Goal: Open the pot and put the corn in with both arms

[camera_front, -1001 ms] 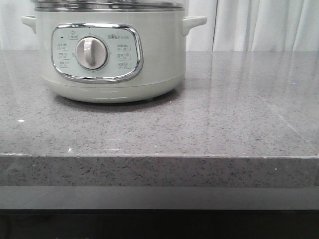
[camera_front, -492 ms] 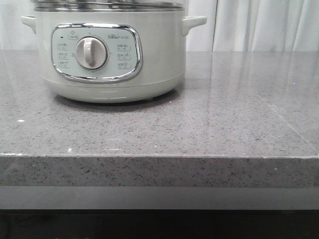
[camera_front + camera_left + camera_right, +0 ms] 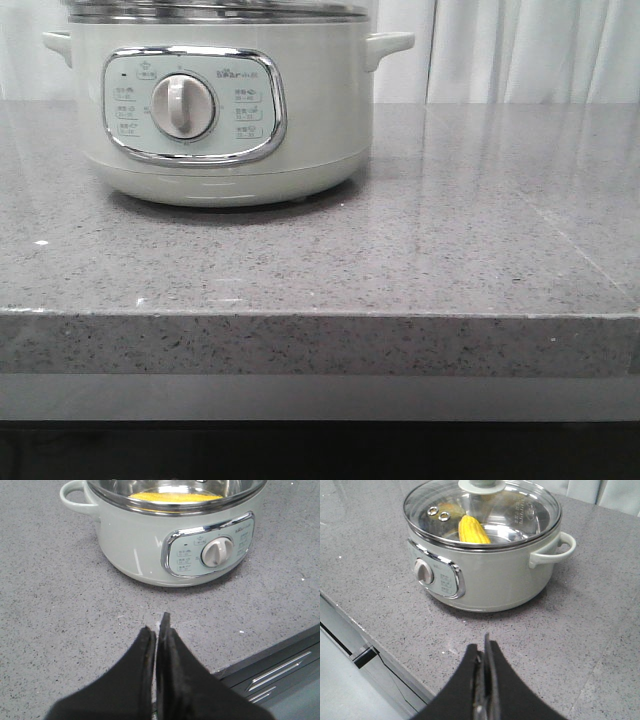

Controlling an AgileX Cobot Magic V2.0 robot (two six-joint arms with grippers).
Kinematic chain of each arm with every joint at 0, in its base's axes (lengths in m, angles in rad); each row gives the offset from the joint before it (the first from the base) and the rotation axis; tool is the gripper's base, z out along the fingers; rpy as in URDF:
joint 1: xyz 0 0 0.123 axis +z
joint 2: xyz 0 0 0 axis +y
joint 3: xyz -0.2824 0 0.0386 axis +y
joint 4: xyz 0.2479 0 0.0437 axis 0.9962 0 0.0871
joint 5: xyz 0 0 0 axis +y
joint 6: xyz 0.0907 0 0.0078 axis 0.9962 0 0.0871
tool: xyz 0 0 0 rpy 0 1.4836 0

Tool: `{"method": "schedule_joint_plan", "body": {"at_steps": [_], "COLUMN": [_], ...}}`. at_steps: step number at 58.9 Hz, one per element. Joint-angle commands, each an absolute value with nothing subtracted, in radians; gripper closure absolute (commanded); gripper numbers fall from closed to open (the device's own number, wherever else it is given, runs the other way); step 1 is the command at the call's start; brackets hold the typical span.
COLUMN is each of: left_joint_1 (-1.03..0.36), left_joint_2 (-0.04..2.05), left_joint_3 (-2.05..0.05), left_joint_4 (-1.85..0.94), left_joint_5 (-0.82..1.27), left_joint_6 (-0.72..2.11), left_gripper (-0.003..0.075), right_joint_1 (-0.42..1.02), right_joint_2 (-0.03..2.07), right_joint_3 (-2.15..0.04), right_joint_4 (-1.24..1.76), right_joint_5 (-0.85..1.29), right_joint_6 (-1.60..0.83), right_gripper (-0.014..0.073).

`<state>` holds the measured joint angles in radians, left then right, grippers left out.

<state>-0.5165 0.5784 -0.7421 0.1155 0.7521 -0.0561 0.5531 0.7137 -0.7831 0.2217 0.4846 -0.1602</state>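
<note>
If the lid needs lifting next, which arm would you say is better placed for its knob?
Probably the right: the lid knob sits in line with the right gripper, jaws shut. The left gripper faces the pot's side, with the knob out of frame.

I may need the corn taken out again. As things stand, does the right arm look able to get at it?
Probably not directly: the corn lies inside the pot under the closed glass lid, and the right gripper is shut. The lid must come off first.
</note>
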Motion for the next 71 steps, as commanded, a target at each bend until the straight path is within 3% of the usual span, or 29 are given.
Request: {"method": "schedule_joint_plan", "body": {"at_steps": [1,24,50,71], "left_joint_1": [-0.521,-0.517,-0.24,-0.159], "left_joint_2": [0.58,0.573,0.193,0.023], "left_joint_3": [-0.766,-0.742,-0.303,0.024], "left_joint_4": [0.121,0.119,0.114,0.018], "left_joint_5": [0.676,0.653,0.158,-0.206], "left_joint_6": [-0.056,-0.056,-0.056,-0.056], "left_gripper": [0.0741,0.0741,0.0741,0.0741], "right_joint_1": [0.553,0.553,0.553,0.553], "right_joint_2": [0.712,0.712,0.712,0.712], "right_joint_3": [-0.807,-0.807,-0.807,-0.807], "right_joint_4": [0.221,0.221,0.221,0.221], "right_joint_5": [0.417,0.417,0.417,0.417], "right_joint_6": [-0.164,-0.164,-0.164,-0.164], "right_gripper": [0.0713,0.0713,0.0713,0.0713]}}
